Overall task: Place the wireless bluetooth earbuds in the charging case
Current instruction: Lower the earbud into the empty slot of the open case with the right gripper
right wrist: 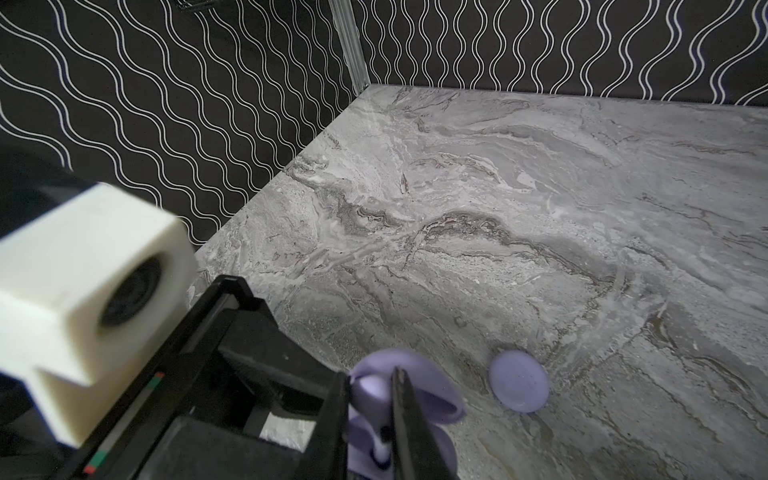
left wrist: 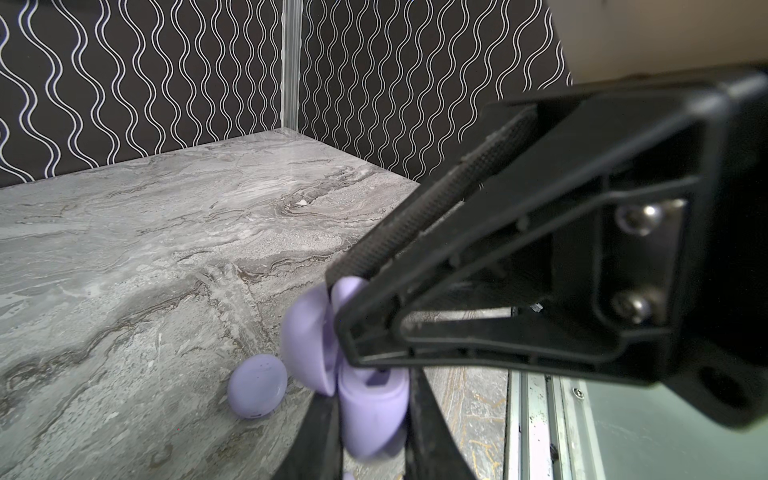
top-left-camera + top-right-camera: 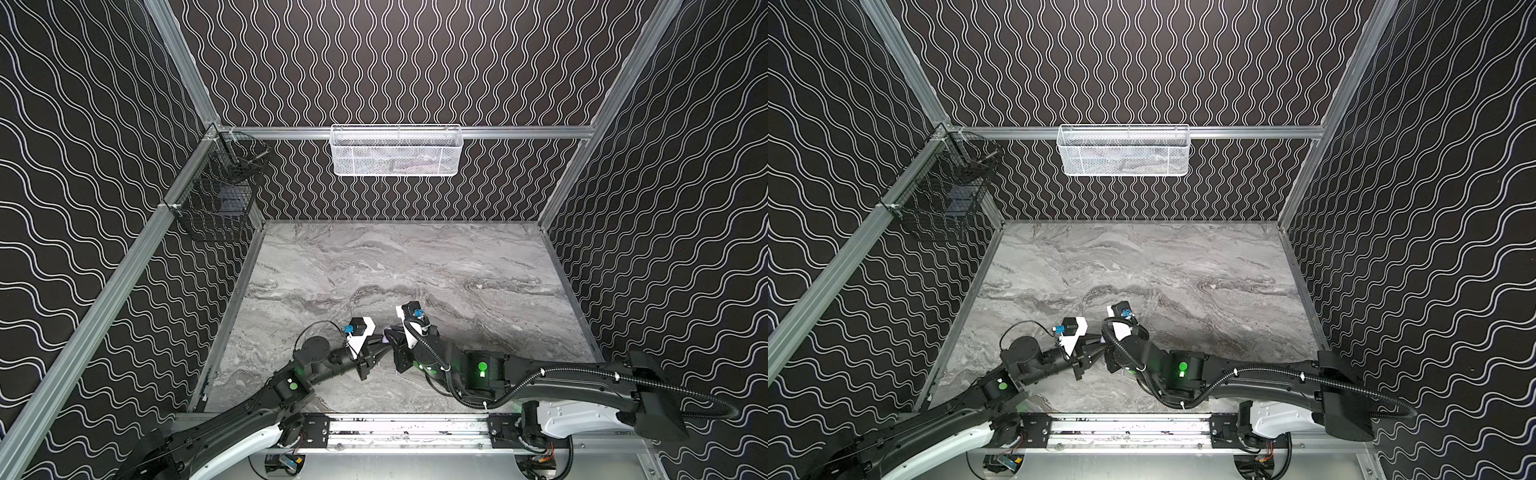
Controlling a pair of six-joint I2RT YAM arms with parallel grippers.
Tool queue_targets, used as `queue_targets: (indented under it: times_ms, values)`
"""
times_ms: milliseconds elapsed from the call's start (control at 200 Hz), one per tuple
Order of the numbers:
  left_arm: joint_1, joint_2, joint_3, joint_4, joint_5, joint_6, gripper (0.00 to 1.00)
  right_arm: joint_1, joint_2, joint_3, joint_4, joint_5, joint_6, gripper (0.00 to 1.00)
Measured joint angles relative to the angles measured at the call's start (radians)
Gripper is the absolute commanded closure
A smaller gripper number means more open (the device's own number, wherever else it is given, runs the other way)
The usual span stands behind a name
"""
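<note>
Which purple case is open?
The gripped case, held in the left hand: its lid is swung up. The other case lies shut on the table.

No legible text, label, brand name, number or sign appears on anything in these views.

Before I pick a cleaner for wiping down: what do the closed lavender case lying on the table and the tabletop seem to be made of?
Closed lavender case: probably moulded plastic, matte-satin. The sign is a smooth rounded shell with a soft, even sheen and no sharp glare.
Tabletop: grey marble look, smooth, faintly glossy. The veining could be real stone or printed laminate; I cannot tell which.
</note>
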Motion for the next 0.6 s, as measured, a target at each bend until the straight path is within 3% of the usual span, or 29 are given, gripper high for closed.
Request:
queue_targets:
  times_ms: [601]
  values:
    - [0.0, -0.018, -0.001, -0.002, -0.01, 0.0, 1.0, 0.0, 0.002, 0.003, 0.004, -0.003, 0.0, 0.84]
